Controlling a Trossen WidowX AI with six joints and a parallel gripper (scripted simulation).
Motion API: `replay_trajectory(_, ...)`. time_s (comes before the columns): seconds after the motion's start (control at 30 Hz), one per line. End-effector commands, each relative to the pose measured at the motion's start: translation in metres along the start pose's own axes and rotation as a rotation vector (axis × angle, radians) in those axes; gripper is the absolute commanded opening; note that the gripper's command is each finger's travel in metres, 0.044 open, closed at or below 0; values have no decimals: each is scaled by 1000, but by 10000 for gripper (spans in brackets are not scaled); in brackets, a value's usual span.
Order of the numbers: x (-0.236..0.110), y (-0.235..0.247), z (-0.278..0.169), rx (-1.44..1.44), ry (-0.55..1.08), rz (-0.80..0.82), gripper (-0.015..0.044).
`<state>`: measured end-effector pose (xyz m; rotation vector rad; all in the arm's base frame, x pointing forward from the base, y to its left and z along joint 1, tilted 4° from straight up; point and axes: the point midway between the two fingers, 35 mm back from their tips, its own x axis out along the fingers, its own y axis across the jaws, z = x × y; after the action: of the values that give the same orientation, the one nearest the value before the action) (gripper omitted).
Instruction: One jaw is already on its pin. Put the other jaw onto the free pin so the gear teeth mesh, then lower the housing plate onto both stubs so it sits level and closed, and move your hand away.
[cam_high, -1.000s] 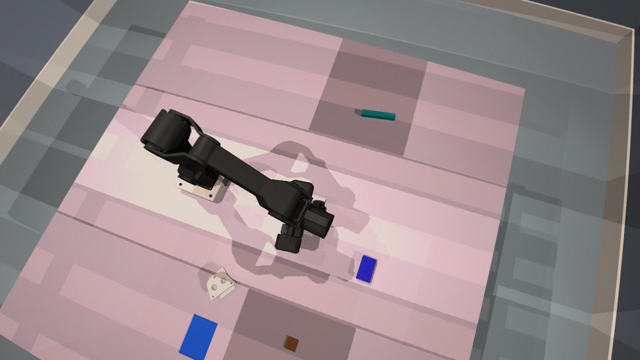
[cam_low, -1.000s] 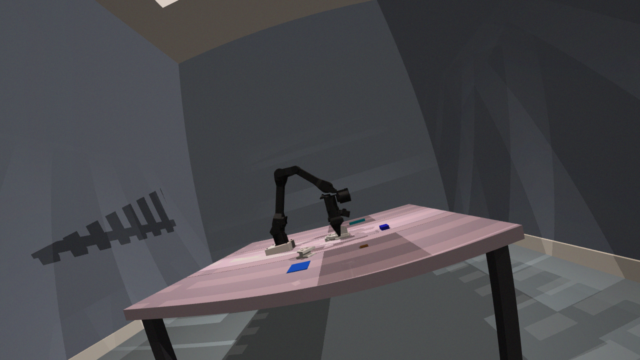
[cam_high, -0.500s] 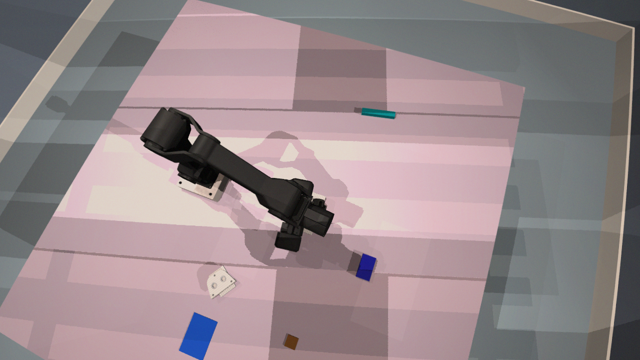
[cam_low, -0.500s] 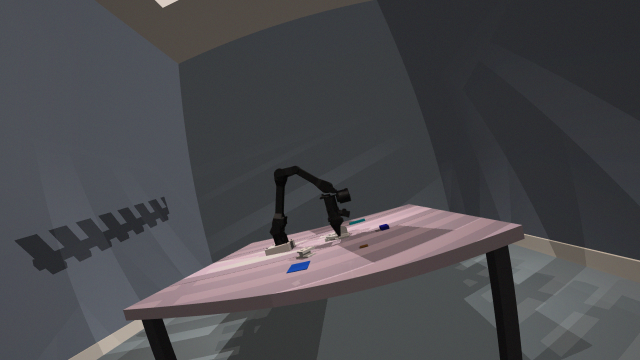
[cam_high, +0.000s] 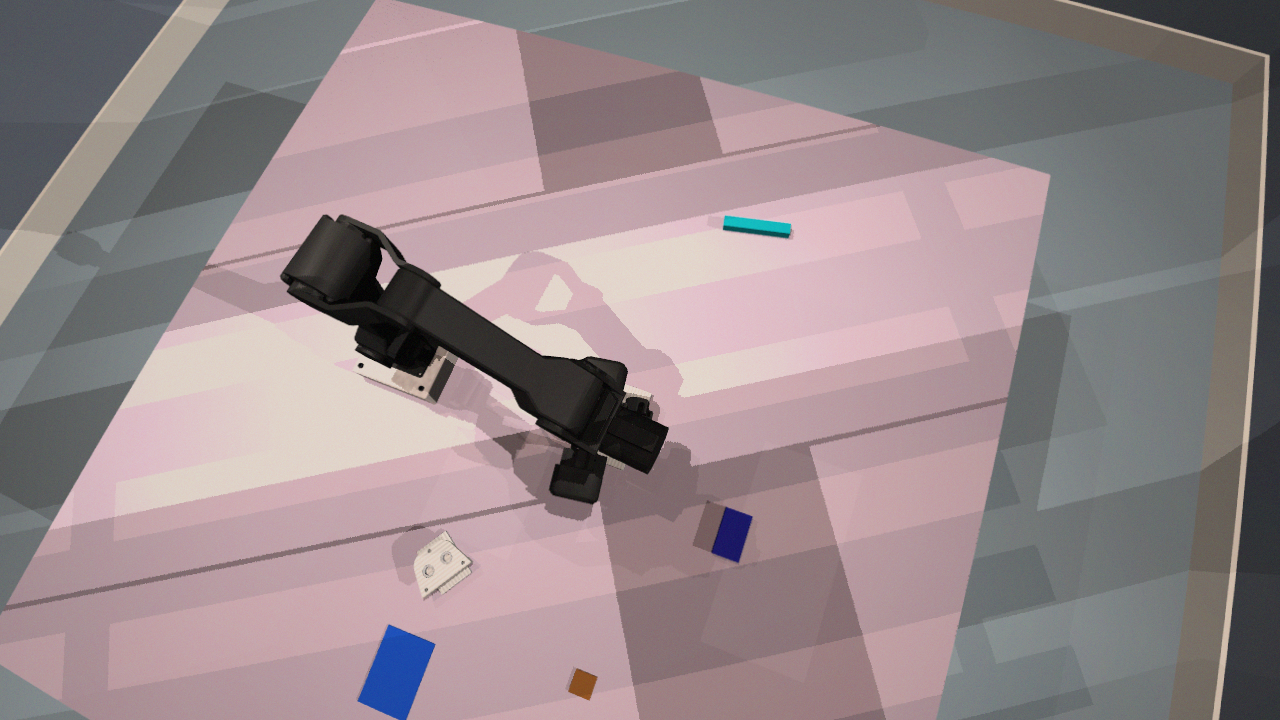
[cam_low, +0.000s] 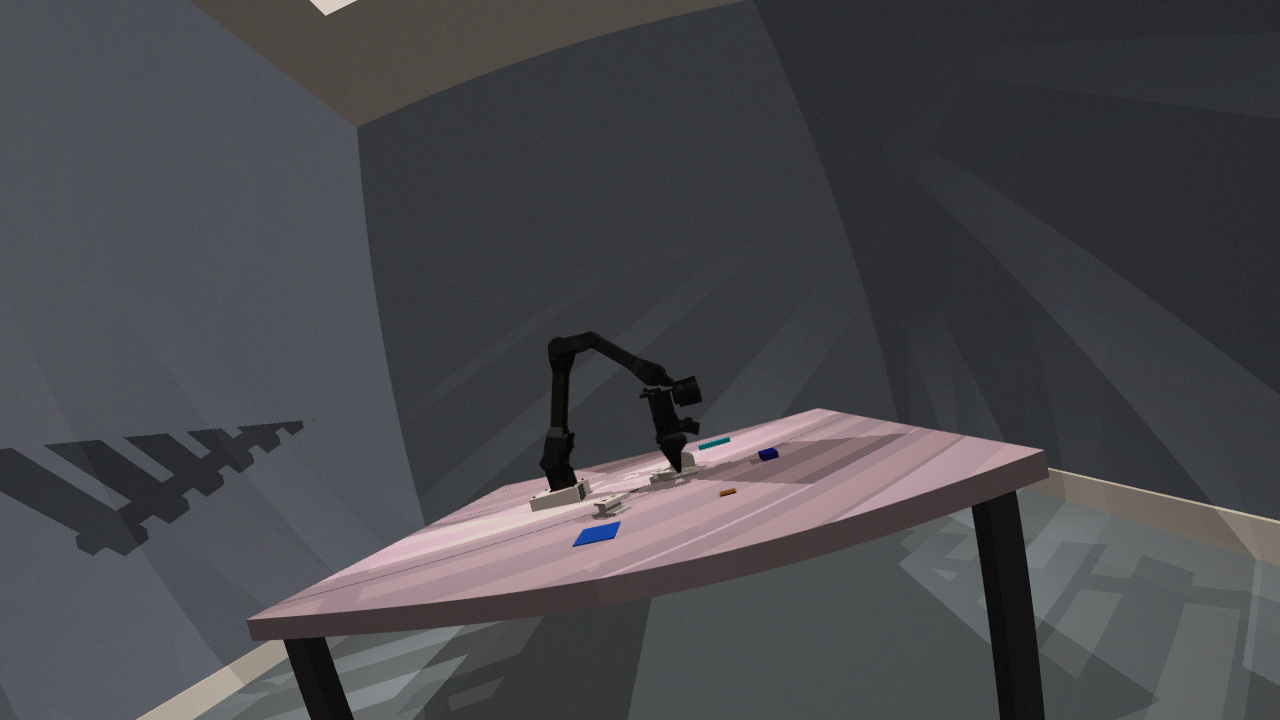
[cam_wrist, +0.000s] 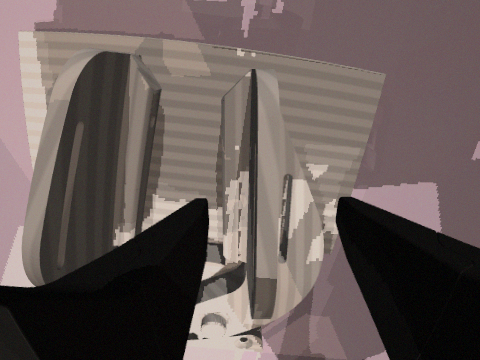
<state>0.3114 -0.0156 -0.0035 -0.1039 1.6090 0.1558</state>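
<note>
My gripper (cam_low: 678, 469) (cam_wrist: 274, 210) is open, low over the white mechanism, its fingertips on either side of the right jaw (cam_wrist: 265, 175) with gaps visible. The left jaw (cam_wrist: 92, 150) stands beside it, outside my fingers. Both jaws lie over the ribbed fan-shaped base (cam_wrist: 190, 125). A round stub (cam_wrist: 214, 322) shows near the bottom of the wrist view. My left finger and the jaws hide the gear teeth and pins, so I cannot tell whether they mesh. The white housing plate (cam_high: 443, 565) (cam_low: 610, 505) lies apart on the table, with two round features on its face.
A blue flat piece (cam_high: 397, 671) (cam_low: 597, 534) lies near the housing plate. An orange block (cam_high: 582, 684) (cam_low: 727, 491), a dark blue block (cam_high: 732, 534) (cam_low: 768, 454) and a teal bar (cam_high: 757, 226) (cam_low: 714, 443) lie around the mechanism on the pink table (cam_high: 895, 295) (cam_low: 859, 447).
</note>
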Motion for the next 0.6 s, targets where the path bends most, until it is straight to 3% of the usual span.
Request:
replay_trajectory(0.0, -3, 0, 0, 0, 0, 0, 224)
replay_trajectory(0.23, -66, 0, 0, -3, 1, -2, 224)
replay_trajectory(0.4, -63, 0, 2, 0, -8, -2, 224)
replay_trajectory(0.57, -65, -8, 1, 107, -10, -3, 355)
